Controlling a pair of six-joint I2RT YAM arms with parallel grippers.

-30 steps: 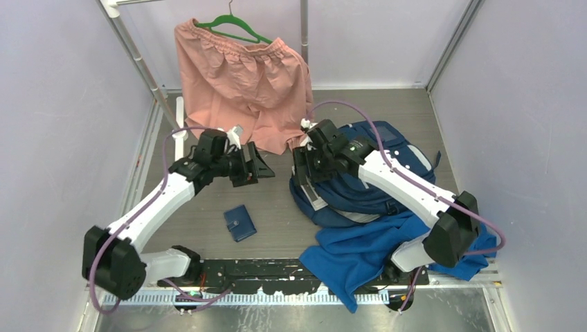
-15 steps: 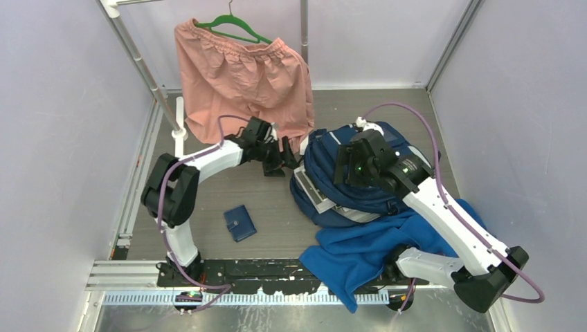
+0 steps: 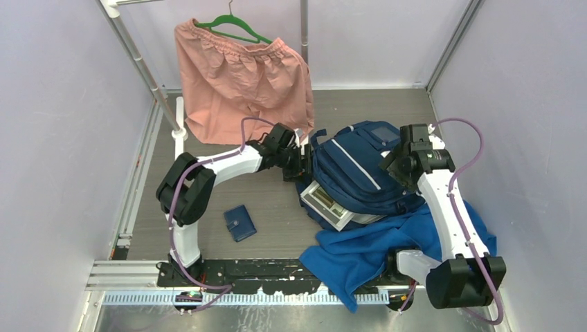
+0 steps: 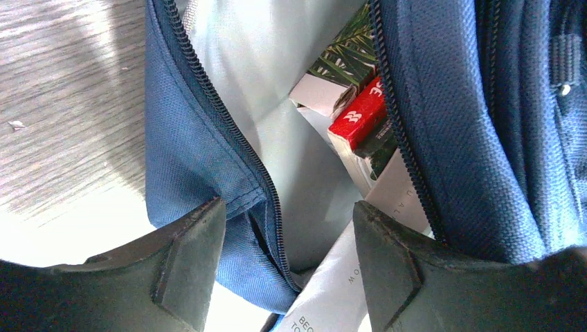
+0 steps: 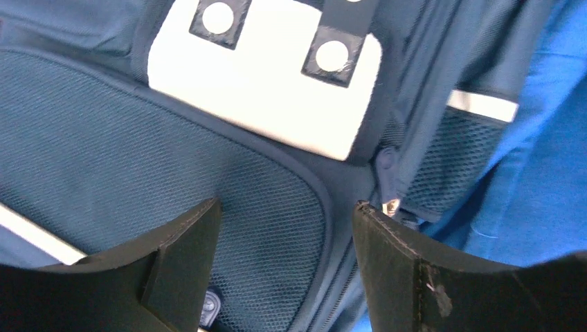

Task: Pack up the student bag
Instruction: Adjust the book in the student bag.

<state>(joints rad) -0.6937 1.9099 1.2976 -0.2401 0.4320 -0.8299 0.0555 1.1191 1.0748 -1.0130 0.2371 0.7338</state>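
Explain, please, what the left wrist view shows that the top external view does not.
Only the left wrist view: the open zipper, the pale lining, and a red box next to a palm-print box inside the bag. Only the top external view: the pink shorts on a green hanger, the navy wallet, the royal-blue cloth, and the right gripper at the bag's right side. Both: the student bag, the open left gripper at its mouth, and the table.
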